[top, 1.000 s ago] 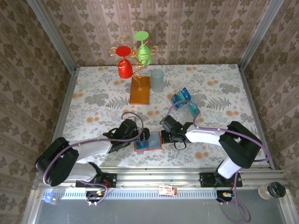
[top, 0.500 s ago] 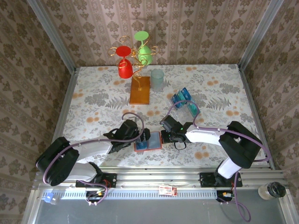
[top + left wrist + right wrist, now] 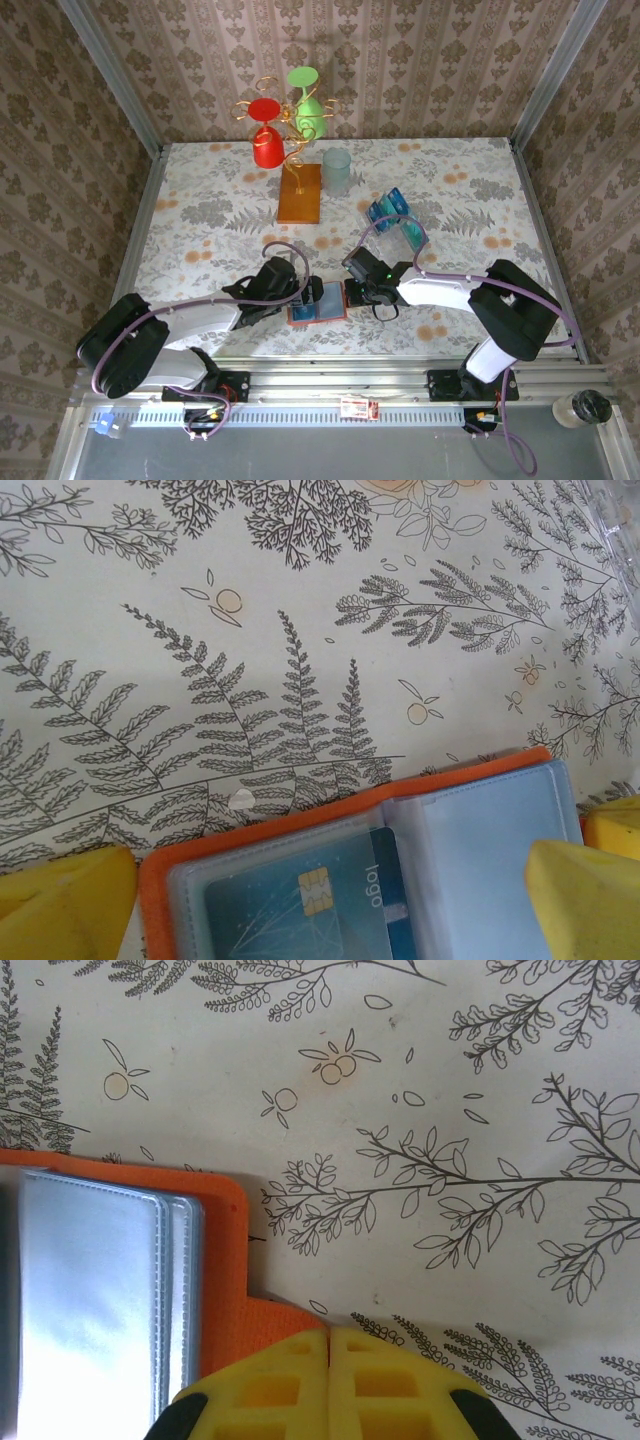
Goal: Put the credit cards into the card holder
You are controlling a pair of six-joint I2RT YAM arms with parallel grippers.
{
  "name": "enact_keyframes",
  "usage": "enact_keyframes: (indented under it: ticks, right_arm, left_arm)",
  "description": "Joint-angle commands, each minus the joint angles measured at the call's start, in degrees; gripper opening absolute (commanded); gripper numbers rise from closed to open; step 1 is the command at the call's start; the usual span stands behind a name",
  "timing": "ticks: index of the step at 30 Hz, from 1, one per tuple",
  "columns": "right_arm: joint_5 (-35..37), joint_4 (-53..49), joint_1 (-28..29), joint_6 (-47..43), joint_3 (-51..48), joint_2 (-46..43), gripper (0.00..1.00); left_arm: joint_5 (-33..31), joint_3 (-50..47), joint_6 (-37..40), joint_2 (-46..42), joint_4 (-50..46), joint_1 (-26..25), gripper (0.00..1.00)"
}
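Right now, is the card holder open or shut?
Open. The card holder lies spread flat on the table, its clear sleeves exposed, with a teal chip card in one sleeve.

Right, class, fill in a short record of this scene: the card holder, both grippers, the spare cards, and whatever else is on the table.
Card holder: open flat near the table's front edge, between the grippers
Inside it: one blue-teal card with a chip, in a clear sleeve
Left gripper: open, fingers either side of the holder
Right gripper: shut on the holder's orange edge
Loose cards: blue and teal, farther back on the right
Other things: gold wire stand holding a red cup and a green cup; pale tumbler beside it
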Motion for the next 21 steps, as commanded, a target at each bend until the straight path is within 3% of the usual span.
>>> enact_keyframes:
  ticks: [1,8,21]
  right_arm:
    - [-1.1,1.6,-0.1,1.4,0.2,0.5,0.0]
    - [-1.3,1.9,-0.1,1.5,0.8,1.6,0.0]
    - [-2.9,2.9,-2.6,1.9,1.1,1.0,0.0]
  left_arm:
    - [1.6,0.7,-1.9,-2.4,0.9,-0.4,1.0]
    - [1.5,-0.7,-6.1,-6.8,6.4,-1.7,1.0]
    - [-1.5,1.9,-10.5,-3.5,16.1,-8.4,1.0]
